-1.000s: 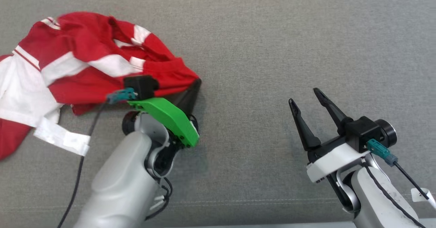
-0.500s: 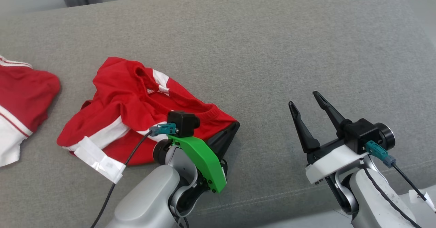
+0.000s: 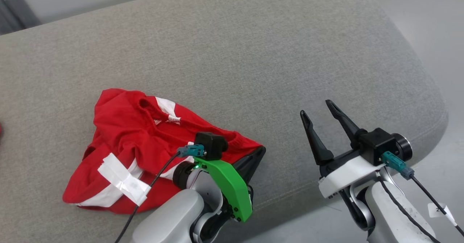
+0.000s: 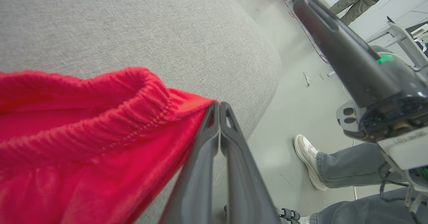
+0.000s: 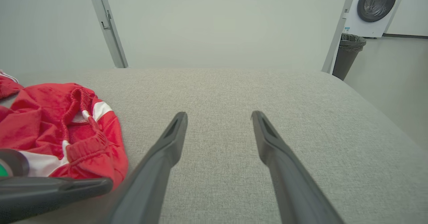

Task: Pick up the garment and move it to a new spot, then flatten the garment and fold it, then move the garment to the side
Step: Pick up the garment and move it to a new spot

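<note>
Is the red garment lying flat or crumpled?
Crumpled: the garment lies bunched in folds on the grey cushion, one edge pinched in the shut left claw.

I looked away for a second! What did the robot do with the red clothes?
The left gripper, shut on the garment at its edge, dragged it across the grey couch toward the robot's right, away from the other red garment. The head camera turned too. The right gripper stayed open and empty.

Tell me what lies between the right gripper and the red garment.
Bare grey cushion, then the left gripper shut on the garment's edge; head view.
</note>
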Available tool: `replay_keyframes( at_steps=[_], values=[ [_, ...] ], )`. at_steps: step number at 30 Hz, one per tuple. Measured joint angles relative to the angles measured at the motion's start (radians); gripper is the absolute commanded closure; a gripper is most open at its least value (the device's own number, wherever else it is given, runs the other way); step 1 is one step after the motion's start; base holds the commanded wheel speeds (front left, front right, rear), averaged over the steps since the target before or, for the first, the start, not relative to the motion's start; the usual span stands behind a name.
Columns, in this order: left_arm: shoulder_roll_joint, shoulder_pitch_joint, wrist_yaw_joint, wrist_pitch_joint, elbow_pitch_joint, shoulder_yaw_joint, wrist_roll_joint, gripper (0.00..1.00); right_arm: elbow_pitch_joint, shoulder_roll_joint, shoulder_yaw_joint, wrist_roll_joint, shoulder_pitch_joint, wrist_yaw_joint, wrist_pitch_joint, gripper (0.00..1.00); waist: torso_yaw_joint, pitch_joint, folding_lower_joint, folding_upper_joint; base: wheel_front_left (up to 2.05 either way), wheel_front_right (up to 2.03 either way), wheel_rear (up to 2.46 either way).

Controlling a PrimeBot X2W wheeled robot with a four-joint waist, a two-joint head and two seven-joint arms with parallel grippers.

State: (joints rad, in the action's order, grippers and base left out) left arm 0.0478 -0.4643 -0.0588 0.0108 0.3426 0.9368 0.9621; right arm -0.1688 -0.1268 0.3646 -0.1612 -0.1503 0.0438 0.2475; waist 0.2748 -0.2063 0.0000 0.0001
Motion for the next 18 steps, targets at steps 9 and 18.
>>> replay_keyframes(
  at_steps=[9, 18],
  values=[
    [0.0, -0.007, 0.024, 0.0, 0.007, 0.048, -0.003, 0.0, -0.002, -0.005, -0.043, -0.007, 0.0, -0.011, 0.002, 0.0, 0.045, -0.03, 0.0, 0.0, 0.0, 0.0, 0.0],
    [0.001, -0.012, 0.028, 0.009, -0.042, 0.085, 0.034, 0.0, -0.002, -0.019, -0.046, -0.005, -0.001, -0.005, 0.002, 0.0, -0.023, -0.007, 0.0, 0.0, 0.0, 0.0, 0.0]
  ],
)
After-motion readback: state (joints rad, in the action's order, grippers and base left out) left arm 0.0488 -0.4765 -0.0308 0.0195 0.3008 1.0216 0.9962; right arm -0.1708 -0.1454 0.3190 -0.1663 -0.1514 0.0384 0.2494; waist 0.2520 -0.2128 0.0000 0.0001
